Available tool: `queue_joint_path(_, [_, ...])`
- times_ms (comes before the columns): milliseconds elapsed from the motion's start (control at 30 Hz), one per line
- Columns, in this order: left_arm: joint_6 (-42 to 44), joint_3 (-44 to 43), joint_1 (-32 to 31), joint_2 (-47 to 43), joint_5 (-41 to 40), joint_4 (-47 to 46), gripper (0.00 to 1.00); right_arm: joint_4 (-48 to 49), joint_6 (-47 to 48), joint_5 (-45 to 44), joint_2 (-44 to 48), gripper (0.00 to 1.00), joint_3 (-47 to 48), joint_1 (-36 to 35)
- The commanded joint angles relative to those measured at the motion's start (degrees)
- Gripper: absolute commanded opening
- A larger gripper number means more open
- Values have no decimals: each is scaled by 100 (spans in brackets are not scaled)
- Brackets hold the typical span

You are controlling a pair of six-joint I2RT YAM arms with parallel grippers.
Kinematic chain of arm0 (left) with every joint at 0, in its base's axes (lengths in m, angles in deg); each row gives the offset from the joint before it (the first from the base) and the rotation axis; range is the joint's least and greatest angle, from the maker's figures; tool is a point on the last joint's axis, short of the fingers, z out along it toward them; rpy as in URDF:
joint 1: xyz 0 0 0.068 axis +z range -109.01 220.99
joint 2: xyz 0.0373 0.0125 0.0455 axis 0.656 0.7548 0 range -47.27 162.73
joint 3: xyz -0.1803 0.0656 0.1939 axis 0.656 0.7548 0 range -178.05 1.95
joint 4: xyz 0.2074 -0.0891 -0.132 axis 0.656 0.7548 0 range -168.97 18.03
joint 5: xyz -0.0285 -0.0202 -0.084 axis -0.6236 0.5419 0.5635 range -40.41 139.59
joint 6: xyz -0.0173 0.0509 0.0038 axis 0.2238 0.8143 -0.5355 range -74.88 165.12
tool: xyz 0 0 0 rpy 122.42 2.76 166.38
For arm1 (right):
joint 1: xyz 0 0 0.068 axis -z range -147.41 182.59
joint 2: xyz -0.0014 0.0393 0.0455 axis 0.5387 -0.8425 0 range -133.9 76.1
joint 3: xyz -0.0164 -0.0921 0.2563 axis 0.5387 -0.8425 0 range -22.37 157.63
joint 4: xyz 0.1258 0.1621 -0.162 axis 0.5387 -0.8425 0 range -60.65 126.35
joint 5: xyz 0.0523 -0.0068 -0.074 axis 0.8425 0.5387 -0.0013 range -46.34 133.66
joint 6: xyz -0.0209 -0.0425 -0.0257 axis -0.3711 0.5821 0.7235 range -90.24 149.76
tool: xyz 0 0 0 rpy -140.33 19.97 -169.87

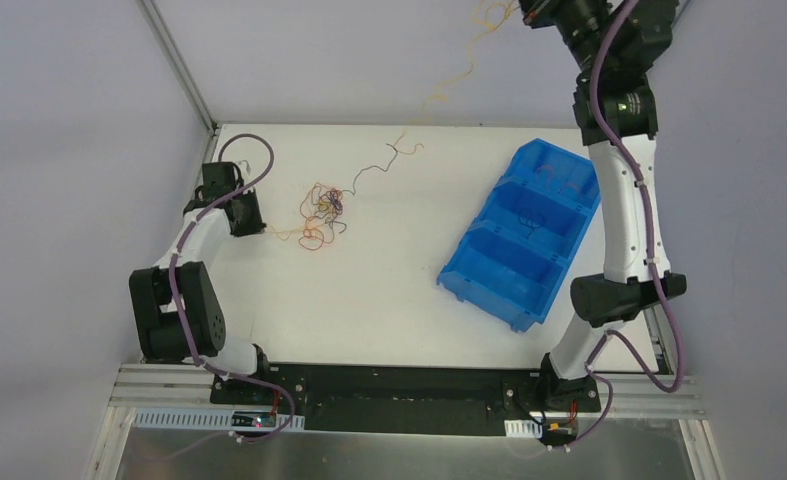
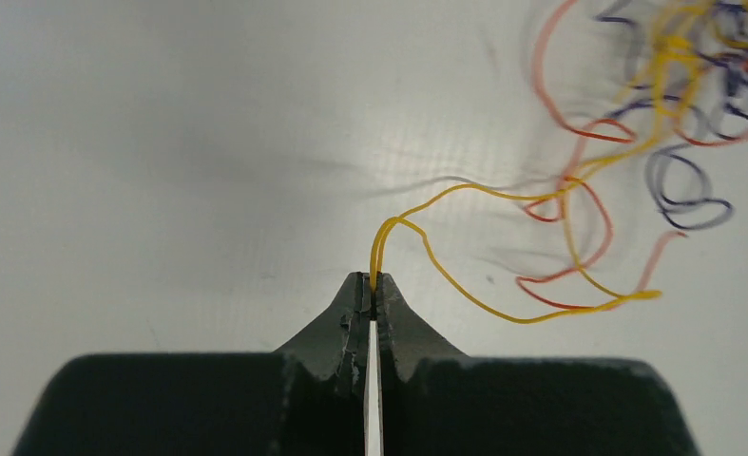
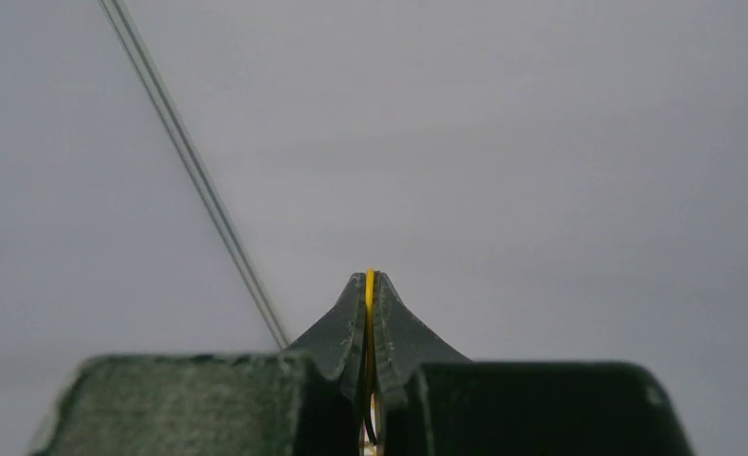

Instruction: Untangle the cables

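A small tangle of thin orange, red, yellow and dark cables [image 1: 321,212] lies on the white table at left centre. My left gripper [image 1: 251,226] is low at the tangle's left and shut on a yellow cable [image 2: 465,190] that runs into the tangle [image 2: 674,104]. My right gripper [image 3: 370,277] is raised high at the top right, partly out of the top view, and shut on a yellow cable [image 3: 370,285]. A long yellow and dark strand [image 1: 439,95] stretches from the tangle up toward it.
A blue bin [image 1: 524,235] with several compartments lies tilted on the table's right half, next to the right arm [image 1: 624,210]. A metal frame post [image 1: 179,65] stands at the back left corner.
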Motion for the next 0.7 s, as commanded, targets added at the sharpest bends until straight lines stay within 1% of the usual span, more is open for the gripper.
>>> queue_joint_path(0, [913,-100,184,467,-997,204,0,696,341,-712,302,0,197,197])
queue_joint_path(200, [1173,-286,347,1069,-1515,276,0,767,415,-1057,641,0,-27,809])
queue_joint_path(333, [1413,-434,497,1429,-1808,275,0,690,272,-1325,846,0,-204,1426])
queue_joint_path(467, [1565,-641,713,1711,-1854,294,0,480,-34,-1445,1084,0,-625,2117])
queue_joint_path(533, [1664,-748,752,1730,-1660,311,0,291,-248,-1247,1190,0,-844,2337])
queue_joint_path(567, [1742,-821,749,1724,-1407,349,0,204,-385,-1061,1244,0,-986,2392])
queue_joint_path(667, [1771,-1089,718,1742,-1087,490,0,140,-470,-370,1388,0,-1392,2400])
